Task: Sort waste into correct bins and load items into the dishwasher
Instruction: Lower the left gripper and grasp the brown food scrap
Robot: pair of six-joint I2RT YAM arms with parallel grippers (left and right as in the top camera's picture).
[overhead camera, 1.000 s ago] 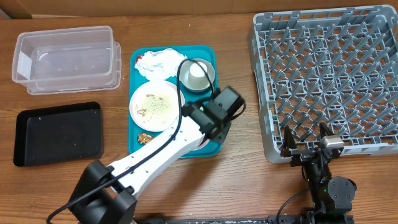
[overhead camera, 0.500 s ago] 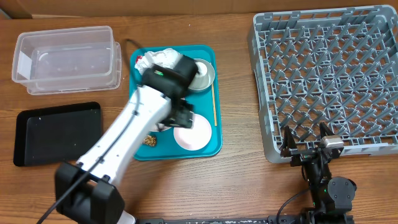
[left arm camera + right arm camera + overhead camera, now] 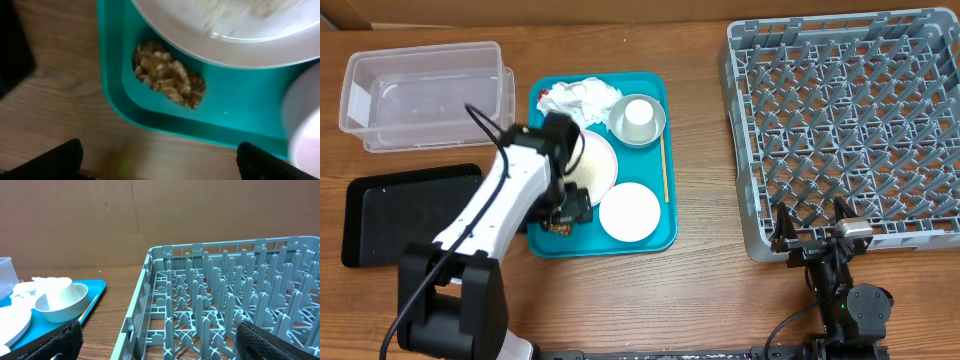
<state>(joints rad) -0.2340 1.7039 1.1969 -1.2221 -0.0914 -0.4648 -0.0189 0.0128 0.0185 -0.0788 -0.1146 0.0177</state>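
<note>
Brown food bits (image 3: 168,75) on teal tray (image 3: 111,75) under spread left pincer (image 3: 160,152); right pincer (image 3: 157,335) spread too.

The teal tray (image 3: 642,85) holds white napkins (image 3: 580,98) with a red scrap (image 3: 545,97), a white plate (image 3: 630,212) and brown bits (image 3: 167,75). At the left are a clear tub (image 3: 425,95) and a black tray (image 3: 415,215); the rack (image 3: 850,120) at upper right is grey, the table (image 3: 720,290) brown with wood grain.

Brown food bits (image 3: 167,80) just beside the large pale plate (image 3: 230,40)
</note>
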